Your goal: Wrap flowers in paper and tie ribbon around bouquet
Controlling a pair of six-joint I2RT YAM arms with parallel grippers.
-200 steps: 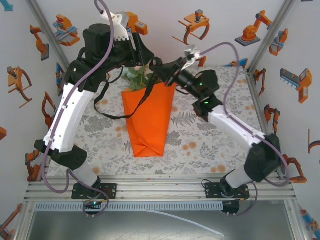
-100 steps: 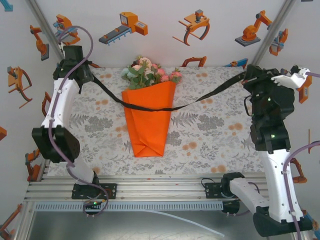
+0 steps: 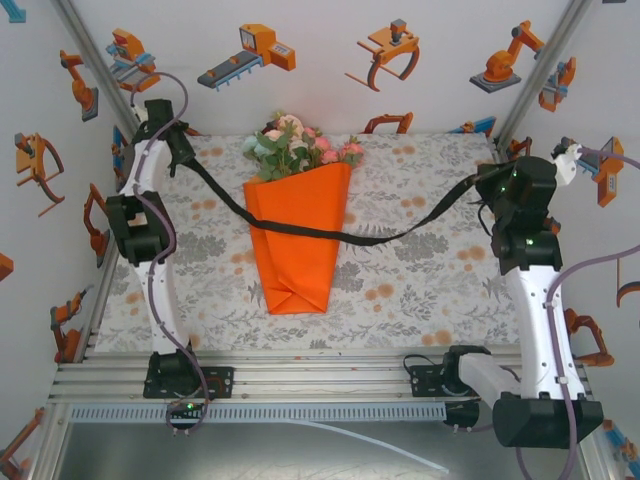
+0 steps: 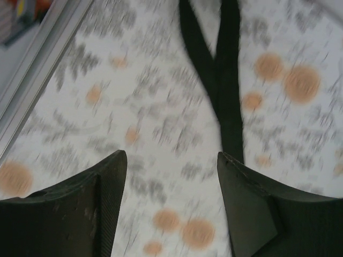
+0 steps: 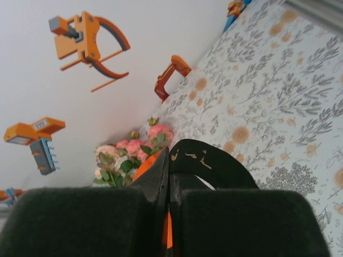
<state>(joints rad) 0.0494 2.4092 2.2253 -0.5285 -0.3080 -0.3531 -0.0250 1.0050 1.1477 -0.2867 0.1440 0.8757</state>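
Table (image 3: 420,290): bouquet (image 3: 298,235) lay upper centre, blooms toward top. Ribbon (image 3: 400,232) ran left-right across it, sagging. Right pincer (image 5: 169,184), right edge, clenched on ribbon end. Left pincer (image 4: 171,160), upper left, jaws apart, gripping nothing; ribbon ran ahead past its frame-right finger.

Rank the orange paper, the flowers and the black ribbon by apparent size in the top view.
1. orange paper: largest area.
2. flowers: a smaller clump.
3. black ribbon: longest span, but narrow, so probably least area; its rank against the flowers is unsure.
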